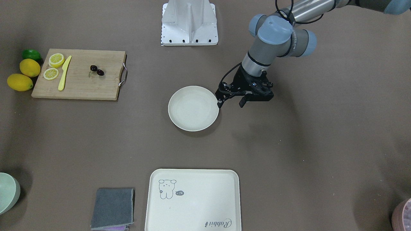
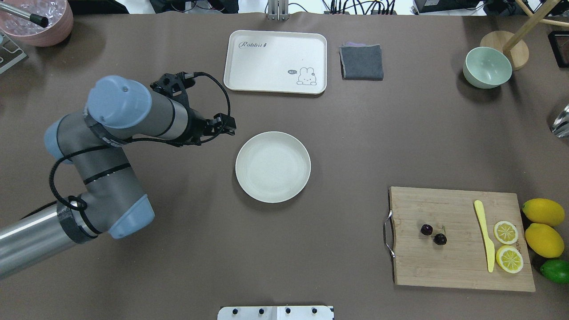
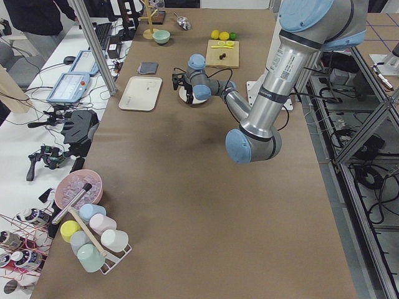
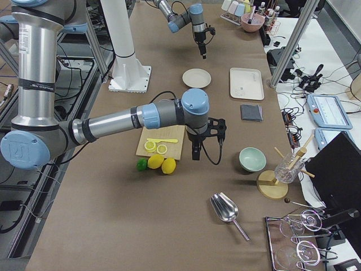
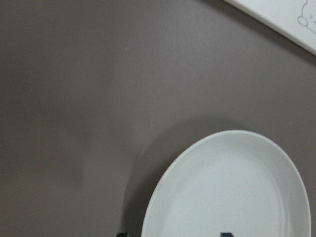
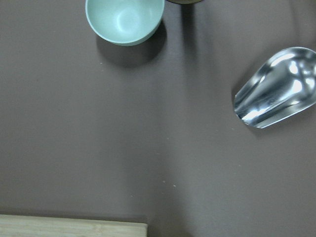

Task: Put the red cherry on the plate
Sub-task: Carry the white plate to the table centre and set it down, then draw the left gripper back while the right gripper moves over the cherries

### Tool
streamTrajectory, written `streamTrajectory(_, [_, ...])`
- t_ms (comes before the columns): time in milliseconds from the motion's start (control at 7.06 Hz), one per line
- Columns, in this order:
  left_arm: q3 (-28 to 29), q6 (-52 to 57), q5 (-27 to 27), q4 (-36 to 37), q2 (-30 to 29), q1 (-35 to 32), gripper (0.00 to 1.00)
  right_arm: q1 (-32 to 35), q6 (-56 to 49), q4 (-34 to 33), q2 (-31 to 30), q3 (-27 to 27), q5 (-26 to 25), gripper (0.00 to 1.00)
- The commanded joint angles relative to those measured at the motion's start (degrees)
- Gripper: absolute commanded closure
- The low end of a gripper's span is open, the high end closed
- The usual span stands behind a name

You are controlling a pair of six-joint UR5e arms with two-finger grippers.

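Observation:
The red cherry (image 1: 97,70) (image 2: 433,234), a dark pair joined by green stems, lies on the wooden cutting board (image 1: 80,86). The off-white plate (image 1: 192,108) (image 2: 272,166) (image 5: 232,192) sits empty at the table's centre. My left gripper (image 1: 230,103) (image 2: 223,127) hangs open with nothing in it, just beside the plate's rim. In the left wrist view its two tips peek in apart at the bottom edge. My right gripper (image 4: 196,152) shows only in the exterior right view, hanging beside the board, and it is open and empty.
On the board lie a yellow knife (image 1: 64,73) and two lemon slices (image 1: 53,66). Beside it are two lemons (image 1: 25,74) and a lime (image 1: 31,54). A cream tray (image 1: 192,205), grey cloth (image 1: 113,208), green bowl (image 2: 486,67) and metal scoop (image 6: 276,88) lie around.

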Motion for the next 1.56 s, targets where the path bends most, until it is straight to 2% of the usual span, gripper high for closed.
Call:
streamTrajectory(0, [-0.33, 12.9, -0.61, 0.4, 4.08, -7.86, 0.02, -12.2, 21.97, 16.53, -0.6, 0.95, -1.5, 0.0])
streamTrajectory(142, [-0.07, 17.74, -2.62, 0.83, 4.45, -11.9, 0.02, -18.35, 23.45, 22.43, -1.48, 1.22, -4.21, 0.0])
streamTrajectory(283, [0.02, 19.79, -4.64, 0.75, 5.76, -14.29, 0.02, -25.63, 23.56, 25.45, -1.49, 1.39, -8.24, 0.0])
streamTrajectory(708, [0.37, 20.16, -4.13, -1.26, 8.75, -15.89, 0.02, -43.84, 23.64, 26.36, -1.05, 7.79, -22.91, 0.0])
streamTrajectory(850, [0.46, 20.86, -4.13, -3.01, 9.55, -16.51, 0.02, -47.81, 23.56, 26.36, -0.87, 8.16, -25.57, 0.0])
streamTrajectory(1133, [0.37, 22.53, -4.22, -3.03, 9.73, -16.95, 0.02, -52.06, 23.47, 26.27, -1.4, 7.29, -26.38, 0.0])
streamTrajectory(1274, [0.02, 22.54, -4.22, -3.12, 10.51, -16.95, 0.02, -52.6, 23.47, 26.35, -1.57, 6.24, -26.47, 0.05])
streamTrajectory(1416, [0.11, 22.62, -4.22, -3.38, 10.61, -17.39, 0.02, -53.56, 23.47, 26.35, -1.49, 4.92, -26.56, 0.19])
